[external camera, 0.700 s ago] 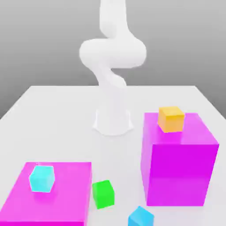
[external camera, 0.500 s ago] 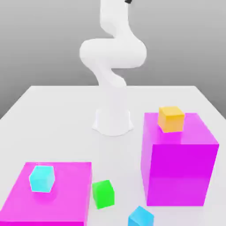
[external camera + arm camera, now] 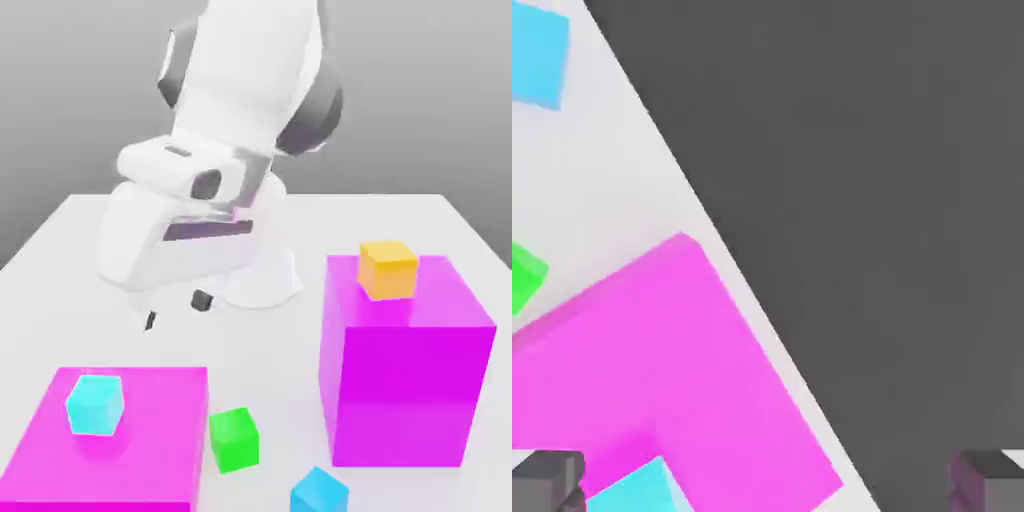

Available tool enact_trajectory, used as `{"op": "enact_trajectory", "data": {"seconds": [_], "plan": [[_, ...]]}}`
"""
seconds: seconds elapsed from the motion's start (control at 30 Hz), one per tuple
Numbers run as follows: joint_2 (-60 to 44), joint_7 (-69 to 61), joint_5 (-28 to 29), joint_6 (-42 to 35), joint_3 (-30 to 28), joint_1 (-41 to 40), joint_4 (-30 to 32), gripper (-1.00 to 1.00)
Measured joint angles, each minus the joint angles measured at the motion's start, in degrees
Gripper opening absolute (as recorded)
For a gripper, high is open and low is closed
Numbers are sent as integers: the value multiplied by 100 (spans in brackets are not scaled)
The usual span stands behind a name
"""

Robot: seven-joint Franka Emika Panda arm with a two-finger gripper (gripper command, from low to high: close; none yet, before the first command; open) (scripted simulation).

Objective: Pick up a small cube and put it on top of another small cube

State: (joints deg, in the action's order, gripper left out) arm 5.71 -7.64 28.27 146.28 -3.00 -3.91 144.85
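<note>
**While the arm leans in, no cube has been lifted yet**

As the white arm [image 3: 215, 190] bends forward over a pale table [image 3: 80, 260], its gripper [image 3: 176, 311] hangs above the bare table, behind the low magenta block [image 3: 150, 440] at the exterior view's left. Its two dark fingertips stand wide apart with nothing between them; the hand view shows them at the picture's two lower corners, again with an empty gap.

The green cube [image 3: 234, 439] sits on the table near the front, just beside the low block's edge and between it and the tall magenta block [image 3: 405, 375] on the exterior view's right. A cyan cube [image 3: 95, 403] rests on the low block, an orange cube [image 3: 388, 269] on the tall one, and a blue cube [image 3: 319, 492] lies on the table at the front.

Judging from this, the task is at its start: the gripper is well apart from the green cube, so the approach, grasp, lift and stacking all remain.
</note>
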Motion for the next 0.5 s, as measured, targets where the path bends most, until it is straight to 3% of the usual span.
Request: {"op": "enact_trajectory", "data": {"seconds": [0.17, 0.3, 0.4, 0.5], "plan": [[-617, -1893, -482, 555, -4, -100, 356, 0], [-976, -3741, -1327, 1023, 204, -185, 664, 0], [-1155, -5239, -2121, 1334, 1163, -1002, 887, 0], [-1414, -5682, -2363, 1616, 1290, -1094, 890, 0]]}}
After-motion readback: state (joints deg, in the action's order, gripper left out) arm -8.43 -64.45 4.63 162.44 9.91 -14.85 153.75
